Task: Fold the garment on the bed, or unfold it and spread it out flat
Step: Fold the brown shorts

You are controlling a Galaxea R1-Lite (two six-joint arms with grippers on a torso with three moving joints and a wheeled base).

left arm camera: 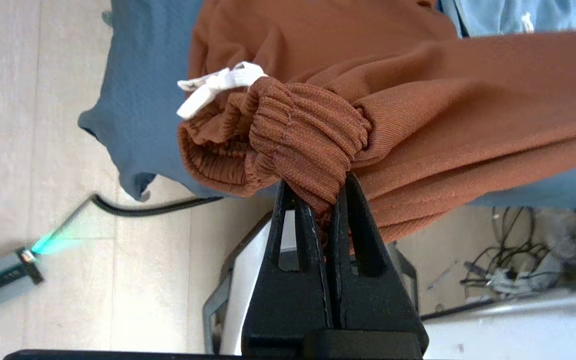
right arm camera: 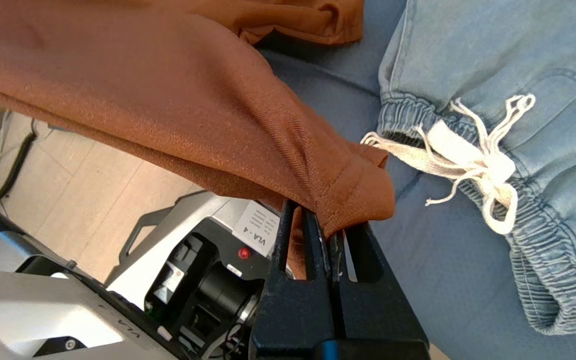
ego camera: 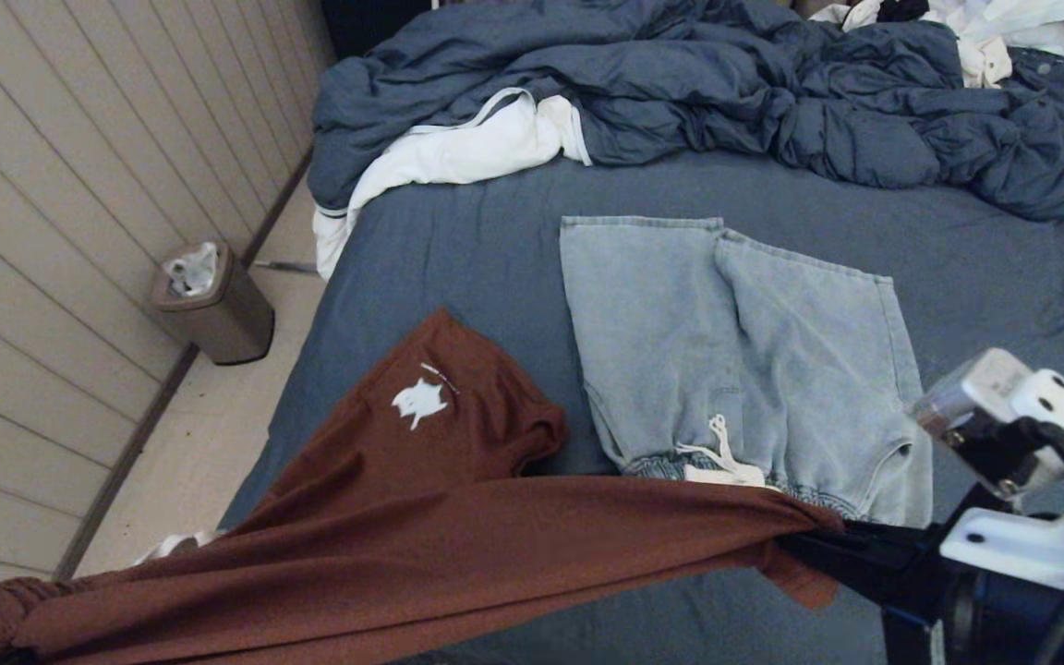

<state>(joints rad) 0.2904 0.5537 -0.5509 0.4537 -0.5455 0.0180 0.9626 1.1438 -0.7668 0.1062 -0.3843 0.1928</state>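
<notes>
Soft, light rust-brown shorts (ego camera: 421, 545) stretched taut above the bed (ego camera: 458, 249) near edge, left gripper (left arm camera: 324, 200) clamped on ribbed waistband, right gripper (right arm camera: 329, 231) pinching leg hem; likely droopy mid-span

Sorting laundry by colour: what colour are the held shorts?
Rust brown shorts with a white logo, clearest in the head view.

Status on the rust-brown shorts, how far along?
Done: light-blue denim shorts lie flat on the slate-blue bed. In hand: rust-brown shorts stretched between the left gripper, clamped on the ribbed waistband, and the right gripper, on a leg hem. Left: laying them down and folding.
</notes>
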